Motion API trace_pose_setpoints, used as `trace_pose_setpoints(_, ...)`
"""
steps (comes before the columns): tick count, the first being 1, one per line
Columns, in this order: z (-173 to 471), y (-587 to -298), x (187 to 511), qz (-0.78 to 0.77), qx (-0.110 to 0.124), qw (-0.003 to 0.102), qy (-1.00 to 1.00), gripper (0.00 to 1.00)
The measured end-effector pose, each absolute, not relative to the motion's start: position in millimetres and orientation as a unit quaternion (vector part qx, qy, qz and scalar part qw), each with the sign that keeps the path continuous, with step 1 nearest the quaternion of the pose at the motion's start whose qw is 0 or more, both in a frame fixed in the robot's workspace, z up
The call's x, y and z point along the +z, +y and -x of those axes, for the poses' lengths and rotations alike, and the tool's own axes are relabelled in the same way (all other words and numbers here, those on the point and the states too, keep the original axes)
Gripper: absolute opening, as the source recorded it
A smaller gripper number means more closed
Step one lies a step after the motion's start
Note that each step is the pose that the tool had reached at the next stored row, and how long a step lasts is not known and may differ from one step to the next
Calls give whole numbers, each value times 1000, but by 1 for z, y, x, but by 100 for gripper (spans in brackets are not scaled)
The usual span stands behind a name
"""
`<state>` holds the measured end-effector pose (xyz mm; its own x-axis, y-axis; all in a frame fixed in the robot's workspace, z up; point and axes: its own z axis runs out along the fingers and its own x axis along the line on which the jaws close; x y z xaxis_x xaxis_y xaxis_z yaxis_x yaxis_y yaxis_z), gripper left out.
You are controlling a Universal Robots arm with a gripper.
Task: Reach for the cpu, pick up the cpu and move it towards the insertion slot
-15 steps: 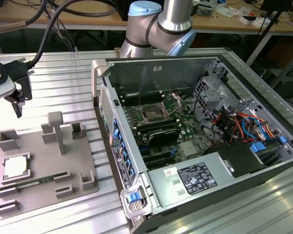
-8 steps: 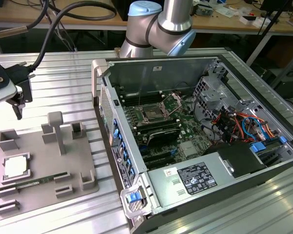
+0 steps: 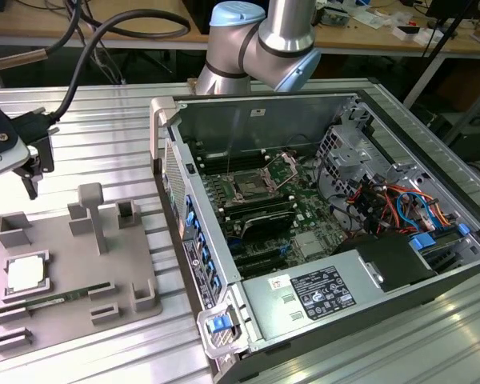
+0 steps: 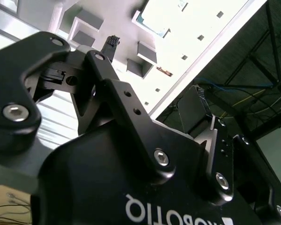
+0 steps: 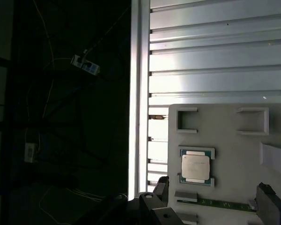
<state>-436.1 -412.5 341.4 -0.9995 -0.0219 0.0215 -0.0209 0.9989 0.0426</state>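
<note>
- Zero steps fully done, by the look of it: partway into the reach, with the pickup and the carry not yet begun
- Hovering with the gripper [image 3: 38,172] high above the grey fixture tray on the ribbed metal table [image 3: 104,112] and clear of both
- Holding the fingers [image 5: 270,206] spread wide, with nothing clamped between them and no pad touching anything
- Finding the cpu [image 3: 24,274] seated flat in its square nest on that tray, silvery top up, below the fingertips and well apart from them
- Seeing, in the first wrist view, the cpu [image 5: 195,167] out ahead of the fingertips, within the span between the two of them, so roughly lined up for a descent, as a judgement only
- Noting the thin green memory stick [image 5: 215,203] on the same tray, just beside the cpu and, as that view shows it, closer to the fingertips than the chip
- Placing the insertion slot [image 3: 248,190] far from the fingers, on the green board inside the open computer case [image 3: 256,120], metal frame around a dark centre
- Left to do, as judged: the rest of the reach down to the chip, the whole grasp and lift out of the nest, and the whole carry over the case wall toward the socket
</note>
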Motion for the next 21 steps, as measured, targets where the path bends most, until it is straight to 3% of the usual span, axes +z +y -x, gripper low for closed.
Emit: trace_pose_setpoints(21, 436, -419, 335, -11, -21, 11, -1000, 78)
